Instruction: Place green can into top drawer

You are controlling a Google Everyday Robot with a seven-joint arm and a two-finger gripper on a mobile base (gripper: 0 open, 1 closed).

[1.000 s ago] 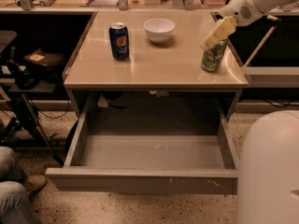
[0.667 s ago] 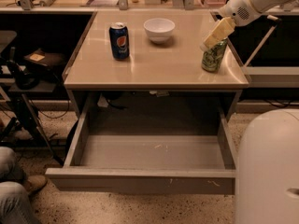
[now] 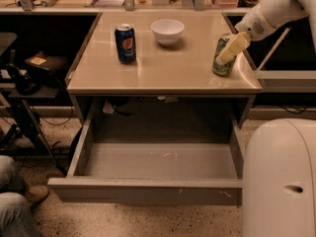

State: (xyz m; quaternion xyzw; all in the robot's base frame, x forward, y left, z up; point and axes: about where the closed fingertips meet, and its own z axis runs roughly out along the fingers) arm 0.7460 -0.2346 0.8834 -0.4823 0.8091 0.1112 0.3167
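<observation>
Green can (image 3: 222,67) upright near right edge of table (image 3: 173,70); gripper (image 3: 231,49) against it, grip closed or not, we cannot tell. We'd confirm hold, lift straight, lower into open top drawer (image 3: 148,191).

On tan worktop (image 3: 168,68): dark blue Pepsi can (image 3: 125,43) left, white bowl (image 3: 167,31) centre-rear, pale green can (image 3: 221,68) right, hand (image 3: 228,53) at it. Below, grey top drawer (image 3: 148,191) open.

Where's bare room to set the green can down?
Grey top drawer: bare wall to wall. Tan tabletop: free along the front, between dark blue Pepsi can and pale green can, which the end effector is at. White bowl crowds the rear.
</observation>
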